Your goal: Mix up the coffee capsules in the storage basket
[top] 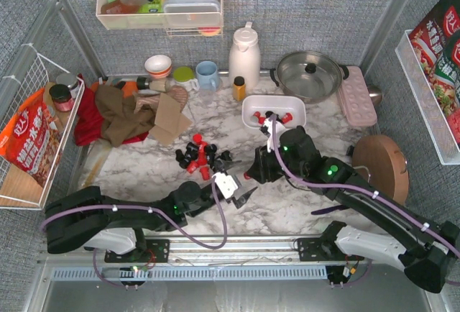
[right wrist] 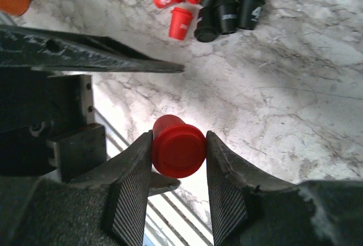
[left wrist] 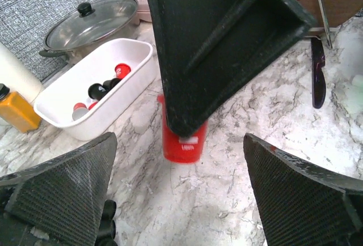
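My right gripper (right wrist: 178, 161) is shut on a red coffee capsule (right wrist: 177, 148), its pads against both sides of the capsule's wide end. In the left wrist view that capsule (left wrist: 181, 144) hangs under the right gripper's black body, just ahead of my left gripper (left wrist: 181, 200), which is open wide with nothing between its fingers. From above, both grippers meet mid-table, left (top: 241, 193) and right (top: 251, 175). A loose pile of red and black capsules (top: 201, 155) lies on the marble. The white storage basket (top: 273, 100) behind holds a few capsules (left wrist: 105, 90).
A lidded pot (top: 309, 73), a white flask (top: 244, 57) and a black-capped yellow bottle (top: 239, 88) stand behind the basket. A pink tray (top: 357, 96) and a round wooden board (top: 381, 164) are on the right, crumpled cloth (top: 118, 114) on the left.
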